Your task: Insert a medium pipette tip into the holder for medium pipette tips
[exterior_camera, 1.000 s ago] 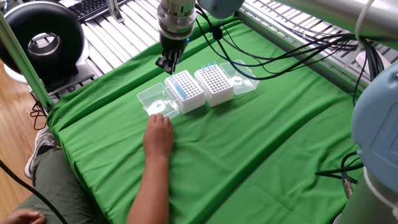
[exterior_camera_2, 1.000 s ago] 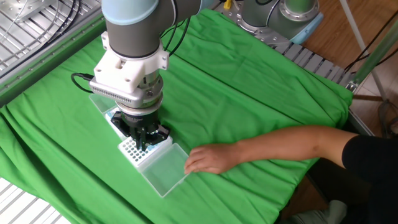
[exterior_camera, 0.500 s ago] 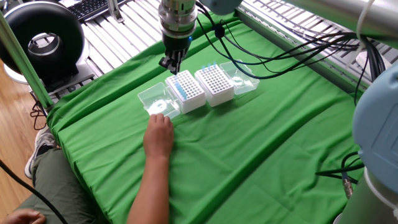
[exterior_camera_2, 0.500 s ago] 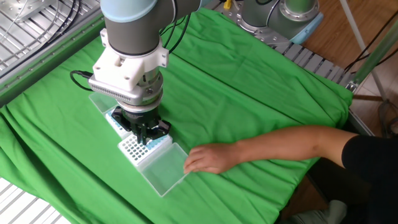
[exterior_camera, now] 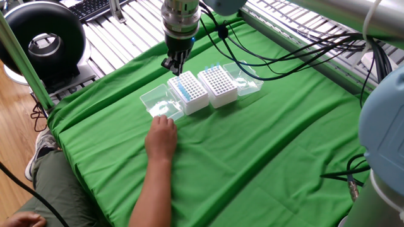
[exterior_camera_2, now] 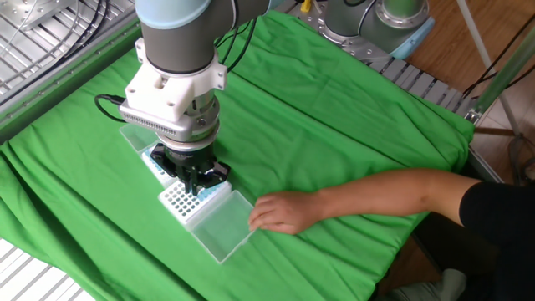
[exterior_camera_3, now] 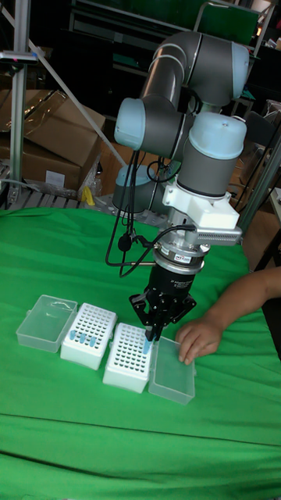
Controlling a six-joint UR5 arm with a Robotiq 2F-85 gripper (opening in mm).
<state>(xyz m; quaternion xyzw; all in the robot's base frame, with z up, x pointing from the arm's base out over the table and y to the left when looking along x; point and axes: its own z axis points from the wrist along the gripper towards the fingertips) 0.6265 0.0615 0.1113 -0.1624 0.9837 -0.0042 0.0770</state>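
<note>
Two white tip racks stand side by side on the green cloth. The holder (exterior_camera: 188, 92) (exterior_camera_2: 192, 202) (exterior_camera_3: 129, 357) nearer the person has a row of blue tips in it. My gripper (exterior_camera: 173, 65) (exterior_camera_2: 194, 181) (exterior_camera_3: 154, 326) hangs just above the far edge of this holder, pointing down with its fingers close together. A thin blue pipette tip (exterior_camera_3: 148, 337) shows between the fingertips, its point just over the holder's holes. The second rack (exterior_camera: 218, 85) (exterior_camera_3: 88, 336) stands beside it, with a few blue tips along one edge.
A person's hand (exterior_camera: 161, 133) (exterior_camera_2: 280, 211) (exterior_camera_3: 199, 337) rests on the holder's open clear lid (exterior_camera: 160, 103) (exterior_camera_2: 221, 227) (exterior_camera_3: 173, 380). The other rack's clear lid (exterior_camera: 247, 81) (exterior_camera_3: 45, 322) lies open at the far end. Cables hang from the arm above the cloth.
My gripper has stayed in place above the near holder. The person's hand and both racks stay put.
</note>
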